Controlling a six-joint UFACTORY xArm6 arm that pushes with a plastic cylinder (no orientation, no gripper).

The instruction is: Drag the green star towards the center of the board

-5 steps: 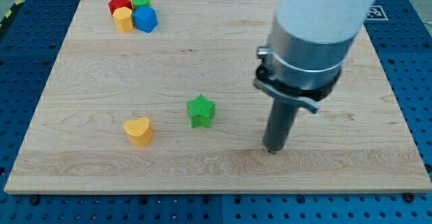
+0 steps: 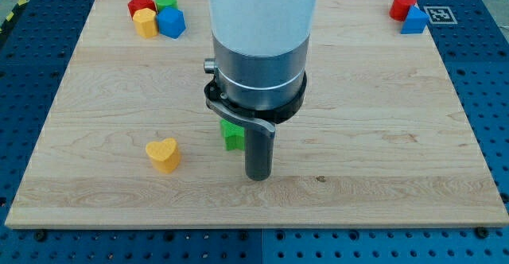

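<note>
The green star [image 2: 231, 134] lies on the wooden board [image 2: 382, 137] a little left of and below the middle; the arm hides part of it, and only its left part shows. My tip [image 2: 258, 176] rests on the board just to the right of and below the star, close to it. I cannot tell whether they touch.
A yellow heart [image 2: 163, 154] lies to the left of the star. A red block [image 2: 141, 4], a green block [image 2: 166, 2], a yellow block [image 2: 145, 22] and a blue block [image 2: 171, 22] cluster at top left. A red block [image 2: 403, 5] and a blue block [image 2: 413, 21] sit at top right.
The arm has moved left, bringing my tip from well right of the star to just beside its lower right. The arm now hides part of the star. The star has not visibly moved.
</note>
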